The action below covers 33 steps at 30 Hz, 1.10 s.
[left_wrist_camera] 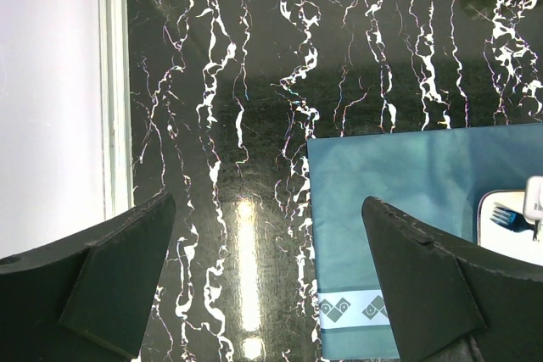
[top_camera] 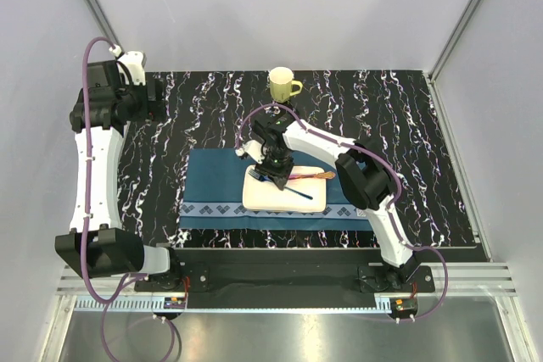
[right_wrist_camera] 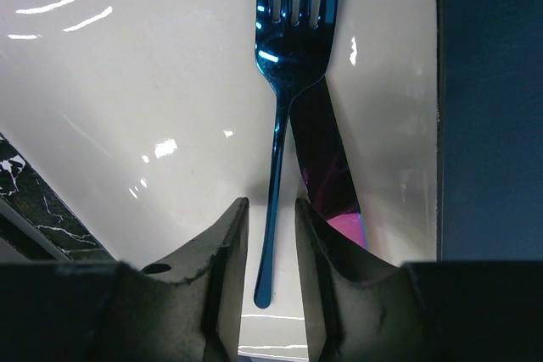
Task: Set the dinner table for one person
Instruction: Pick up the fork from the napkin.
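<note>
The black, white-veined table (top_camera: 424,150) is stretching away from the arm bases and filling the middle of the top view, carrying everything else. A dark blue placemat (top_camera: 212,184) is lying on its near middle, and a cream rectangular plate (top_camera: 263,201) is sitting on the placemat. A blue fork (right_wrist_camera: 293,57) is lying across the plate with its tines pointing left, and a pinkish utensil (top_camera: 314,175) is lying beside it, angling off to the right. The right tool (right_wrist_camera: 271,209) is hanging low over the plate. Its jaws are standing partly open and straddling the fork's handle near its end, with a sliver of plate showing on each side, so it is clamping nothing. Farther back on the left, the left tool (left_wrist_camera: 267,203) is hovering above bare table beside the placemat's left edge, its jaws spread wide and holding nothing. A yellow-green mug (top_camera: 282,85) is standing upright at the table's far edge, its handle pointing right.
</note>
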{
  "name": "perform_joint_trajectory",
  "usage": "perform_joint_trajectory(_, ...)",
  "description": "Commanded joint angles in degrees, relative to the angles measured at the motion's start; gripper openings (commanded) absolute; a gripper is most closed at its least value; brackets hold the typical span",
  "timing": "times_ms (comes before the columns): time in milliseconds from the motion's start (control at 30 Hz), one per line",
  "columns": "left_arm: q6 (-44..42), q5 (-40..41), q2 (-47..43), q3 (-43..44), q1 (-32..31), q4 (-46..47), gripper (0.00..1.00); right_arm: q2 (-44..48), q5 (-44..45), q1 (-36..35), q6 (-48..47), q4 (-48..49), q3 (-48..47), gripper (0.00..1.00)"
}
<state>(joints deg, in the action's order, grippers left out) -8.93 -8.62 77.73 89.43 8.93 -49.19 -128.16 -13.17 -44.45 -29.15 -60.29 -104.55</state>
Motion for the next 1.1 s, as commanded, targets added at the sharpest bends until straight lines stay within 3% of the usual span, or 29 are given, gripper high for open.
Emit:
perform_joint_trajectory(0, 0.67, -1.22, -0.57, 1.89, 0.56, 2.7, 0.99, -2.18, -1.77, -0.03, 1.99, 1.14, -1.18, 0.34)
perform_joint_trajectory(267, 0.67, -1.22, -0.83, 2.07, 0.74, 2.78, 0.99, -2.89, -2.13, -0.03, 4.62, 1.58, -1.36, 0.21)
perform_joint_trajectory(467, 0.84, -1.48, -1.18, 1.98, 1.0, 2.78, 0.99, -3.5, -0.19, -0.03, 7.34, 2.98, -0.48, 0.23)
perform_joint_trajectory(700, 1.11, -2.1, -1.36, 2.15, 1.0, 2.7, 0.99, -4.03, 9.63, -0.2, 11.21, 7.38, 1.81, 0.29)
perform_joint_trajectory(1067, 0.93, -1.75, -2.06, 1.89, 1.09, 2.7, 0.99, -4.55, 11.31, -0.2, 8.75, 7.03, 1.72, 0.32)
